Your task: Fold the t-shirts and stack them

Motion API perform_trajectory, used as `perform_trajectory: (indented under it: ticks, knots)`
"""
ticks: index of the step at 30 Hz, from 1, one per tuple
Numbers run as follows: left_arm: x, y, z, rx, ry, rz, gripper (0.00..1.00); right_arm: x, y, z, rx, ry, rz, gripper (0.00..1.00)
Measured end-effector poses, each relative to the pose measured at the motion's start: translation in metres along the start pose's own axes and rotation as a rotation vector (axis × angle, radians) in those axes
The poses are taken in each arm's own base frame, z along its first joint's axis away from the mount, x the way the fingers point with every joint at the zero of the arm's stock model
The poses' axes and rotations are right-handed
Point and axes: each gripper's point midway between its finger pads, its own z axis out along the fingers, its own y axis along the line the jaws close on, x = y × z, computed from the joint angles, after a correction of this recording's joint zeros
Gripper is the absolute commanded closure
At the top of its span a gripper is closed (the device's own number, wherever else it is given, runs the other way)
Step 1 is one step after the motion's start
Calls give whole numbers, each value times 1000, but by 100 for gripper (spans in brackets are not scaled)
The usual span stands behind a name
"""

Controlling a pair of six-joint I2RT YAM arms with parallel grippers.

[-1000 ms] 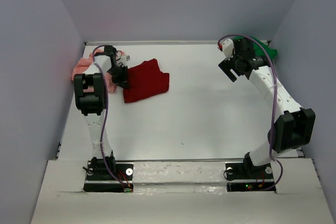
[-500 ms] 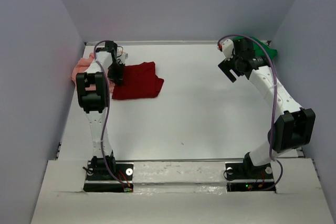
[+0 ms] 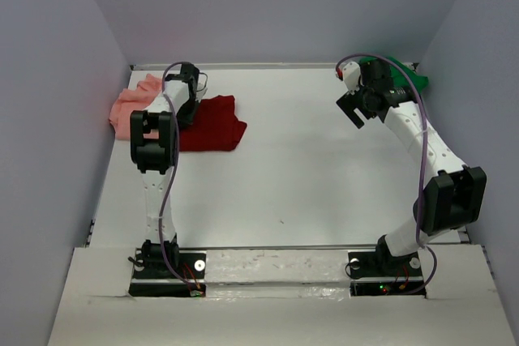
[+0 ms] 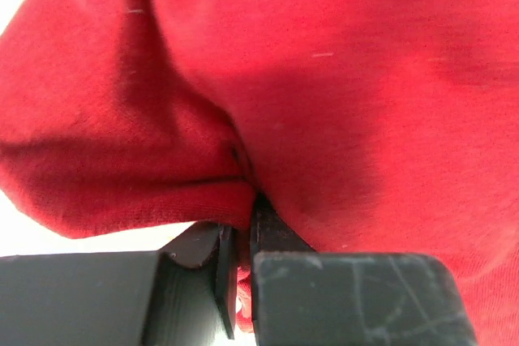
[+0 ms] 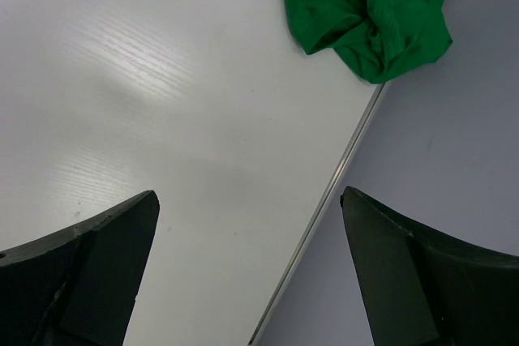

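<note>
While the left gripper [image 4: 242, 228] pinches the dark red shirt [image 4: 340, 79], the right gripper [image 5: 249, 200] gapes — empty. The green shirt [image 5: 369, 10] lies nearby.

The dark red t-shirt [image 3: 215, 123] lies rumpled at far left, a fold pinched in the left jaws, beside the crumpled salmon pink t-shirt [image 3: 134, 107]. The bright green t-shirt [image 5: 369, 10] sits bunched in the far right corner.

The green t-shirt [image 5: 373, 14] lies in a crumpled heap on the white table [image 5: 162, 79], at its right edge by the grey wall [image 5: 454, 168]. The right gripper [image 5: 247, 200] hangs above, its two black fingers [image 5: 89, 269] wide apart, holding nothing.
</note>
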Motion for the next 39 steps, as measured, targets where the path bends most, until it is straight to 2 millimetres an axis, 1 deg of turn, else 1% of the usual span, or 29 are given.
perform_trajectory:
  ticks: [7, 12, 15, 20, 24, 29, 32, 39]
  knots:
    - [-3, -8, -4, -107, 16, 92, 100, 0, 1, 1, -6, 2, -1, 0]
    - [-9, -19, -11, -158, 10, 149, 100, 1, 2, 1, -10, 6, -3, 0]
    - [-13, -30, -15, -202, 8, 199, 100, 2, 2, 1, -11, 7, -3, 0]
    - [-13, -35, -22, -277, 15, 258, 100, 3, 3, 0, -13, 11, -5, 0]
    - [-10, -28, -24, -329, 21, 276, 100, 3, 3, 0, -13, 11, -5, 0]
    - [-2, -10, -30, -408, 35, 291, 100, 3, 3, 0, -14, 10, -5, 0]
    - [-3, 2, -34, -443, 32, 283, 100, 2, 3, 0, -15, 9, -5, 0]
    - [-10, 22, -51, -517, 13, 273, 100, 2, 5, 1, -23, 5, -4, 0]
